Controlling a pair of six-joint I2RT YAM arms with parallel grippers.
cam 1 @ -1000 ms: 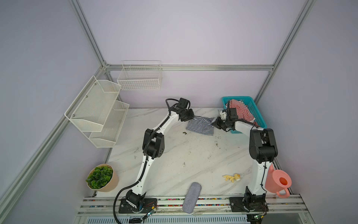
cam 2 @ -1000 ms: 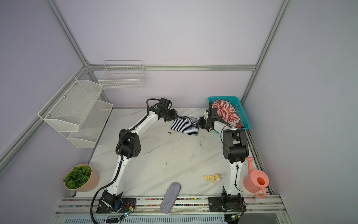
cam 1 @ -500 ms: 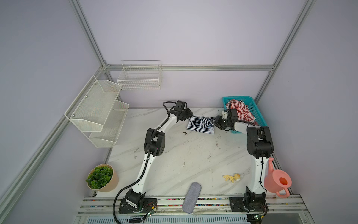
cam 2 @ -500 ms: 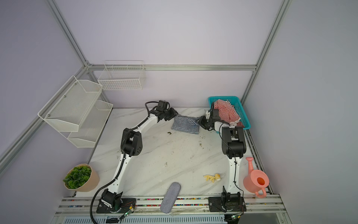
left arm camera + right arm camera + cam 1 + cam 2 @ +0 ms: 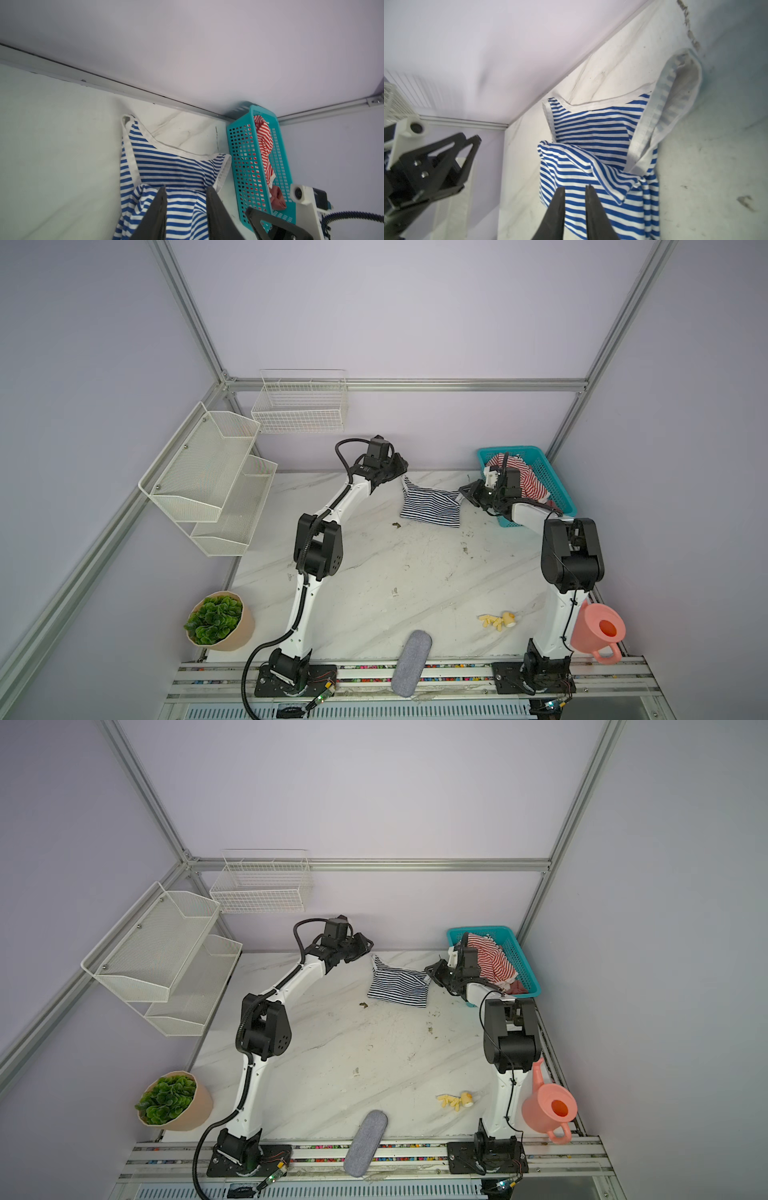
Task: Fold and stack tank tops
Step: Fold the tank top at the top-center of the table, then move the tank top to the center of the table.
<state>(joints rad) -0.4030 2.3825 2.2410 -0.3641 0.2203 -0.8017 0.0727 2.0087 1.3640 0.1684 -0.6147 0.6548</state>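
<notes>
**Shirts judged limp, light knit; best taken at the trimmed edges.**
In a top view: navy shirt rumpled on table, red shirt in basket. Left wrist: left gripper jaws parted over navy cloth. Right wrist: right gripper jaws barely parted, nothing pinched.

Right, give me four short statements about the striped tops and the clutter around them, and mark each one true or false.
1. The navy-and-white striped tank top lies on the white marble table. True.
2. The red-and-white striped tank top is spread flat on the table. False: it is bunched in the turquoise plastic basket.
3. The grey oblong felt case lies across the table's near edge. True.
4. The pink plastic watering can lies tipped over mid-table. False: it stands upright by the near right corner.
</notes>
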